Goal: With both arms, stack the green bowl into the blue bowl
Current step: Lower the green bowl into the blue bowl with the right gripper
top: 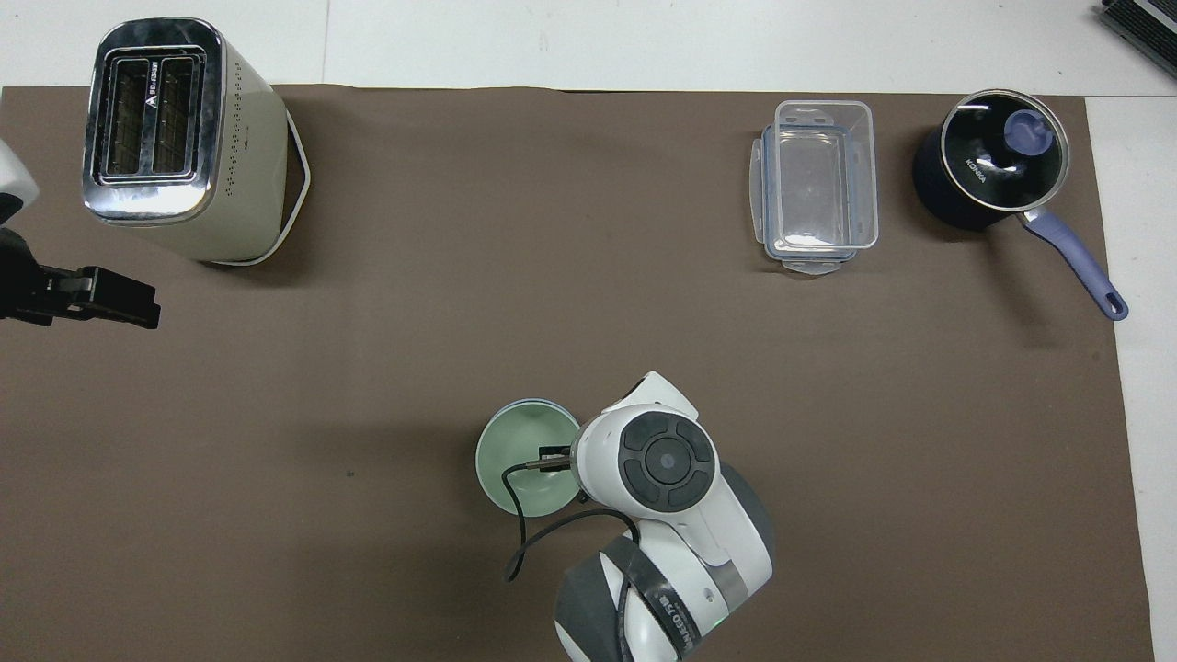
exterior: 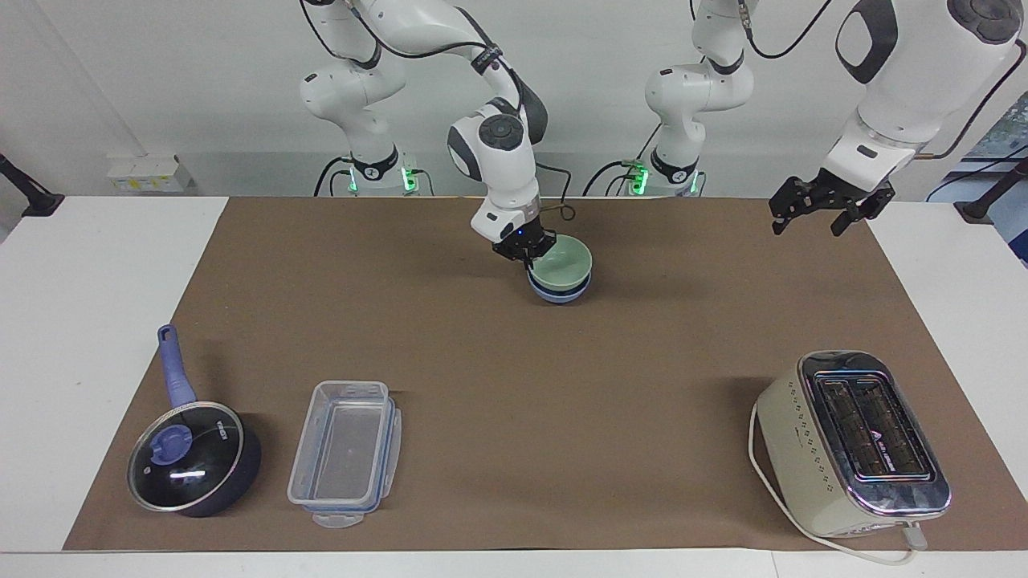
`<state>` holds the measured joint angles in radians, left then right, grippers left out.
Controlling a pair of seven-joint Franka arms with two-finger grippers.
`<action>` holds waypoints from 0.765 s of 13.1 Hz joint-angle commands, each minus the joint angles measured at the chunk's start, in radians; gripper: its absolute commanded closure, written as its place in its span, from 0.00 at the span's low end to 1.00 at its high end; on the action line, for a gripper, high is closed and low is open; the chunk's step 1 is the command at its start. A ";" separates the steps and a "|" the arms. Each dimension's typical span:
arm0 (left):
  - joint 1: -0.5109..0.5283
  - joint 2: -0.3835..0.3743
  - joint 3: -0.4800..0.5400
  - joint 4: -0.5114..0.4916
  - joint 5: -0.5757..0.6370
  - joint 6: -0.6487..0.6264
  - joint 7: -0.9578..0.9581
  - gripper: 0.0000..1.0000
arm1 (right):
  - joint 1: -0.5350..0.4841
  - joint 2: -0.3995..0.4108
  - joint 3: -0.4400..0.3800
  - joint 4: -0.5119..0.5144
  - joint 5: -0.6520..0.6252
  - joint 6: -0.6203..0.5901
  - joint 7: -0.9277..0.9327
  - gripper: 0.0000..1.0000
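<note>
The pale green bowl (exterior: pixel 569 265) sits nested in the light blue bowl (exterior: pixel 554 296), in the middle of the mat near the robots. Only the blue bowl's lower wall shows below the green rim; in the overhead view it is a thin blue edge (top: pixel 531 402) around the green bowl (top: pixel 517 460). My right gripper (exterior: pixel 531 255) is shut on the green bowl's rim, on the side toward the right arm's end; its wrist hides only that edge of it in the overhead view (top: pixel 554 457). My left gripper (exterior: pixel 809 217) hangs open and empty over the mat's corner, waiting.
A cream toaster (exterior: pixel 851 443) stands far from the robots at the left arm's end. A clear plastic container (exterior: pixel 345 453) and a dark lidded pot with a blue handle (exterior: pixel 193 466) stand far from the robots at the right arm's end.
</note>
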<state>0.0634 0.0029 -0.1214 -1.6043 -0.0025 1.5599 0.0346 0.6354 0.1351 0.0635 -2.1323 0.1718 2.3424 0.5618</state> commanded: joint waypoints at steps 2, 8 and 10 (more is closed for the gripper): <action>0.012 0.003 -0.007 0.012 0.012 -0.018 0.013 0.00 | 0.003 -0.009 -0.004 -0.014 -0.012 0.023 0.020 0.85; 0.012 0.003 -0.007 0.012 0.012 -0.020 0.013 0.00 | -0.016 -0.049 -0.011 0.015 -0.009 -0.015 0.029 0.34; 0.012 0.003 -0.007 0.012 0.012 -0.018 0.013 0.00 | -0.072 -0.110 -0.013 0.017 -0.011 -0.069 0.014 0.11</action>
<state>0.0634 0.0029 -0.1214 -1.6043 -0.0025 1.5598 0.0346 0.6173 0.0985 0.0472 -2.1091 0.1718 2.3286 0.5634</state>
